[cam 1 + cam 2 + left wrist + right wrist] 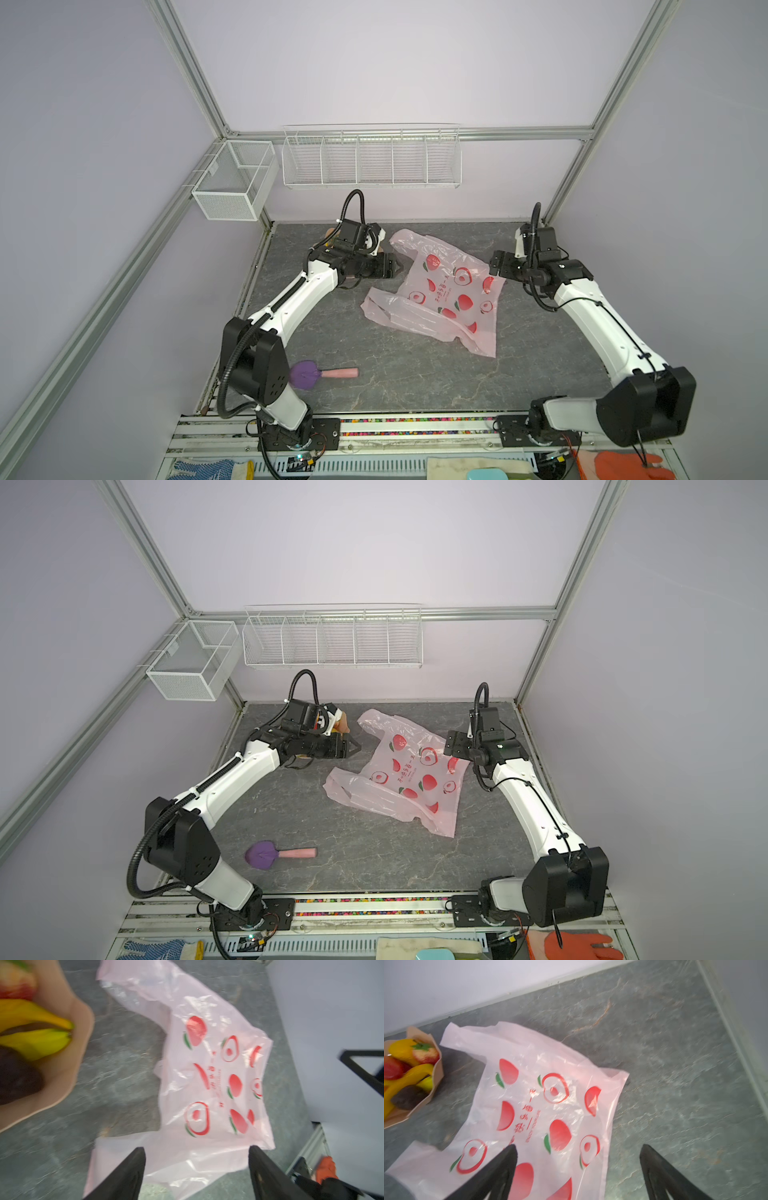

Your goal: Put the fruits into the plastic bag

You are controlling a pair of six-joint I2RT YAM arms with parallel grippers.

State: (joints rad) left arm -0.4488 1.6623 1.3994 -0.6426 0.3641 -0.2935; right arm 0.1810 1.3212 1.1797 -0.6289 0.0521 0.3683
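Note:
The plastic bag (436, 291) (399, 779) lies flat and crumpled mid-table, pale pink with red fruit prints and two handles. The fruits, yellow bananas (35, 1028), a dark round one (16, 1080) and red strawberries (425, 1055), sit in a peach bowl (79, 1043) (437, 1076) left of the bag. In both top views my left arm hides most of that bowl. My left gripper (397, 266) (196, 1148) hovers open at the bag's left edge, holding nothing. At the bag's right edge my right gripper (496, 270) (578, 1146) stands open, also with nothing between its fingers.
A purple-headed utensil with a pink handle (320, 374) lies at the front left. White wire baskets (370, 158) hang on the back wall and a mesh box on the left wall. An orange glove (623, 463) lies beyond the front rail.

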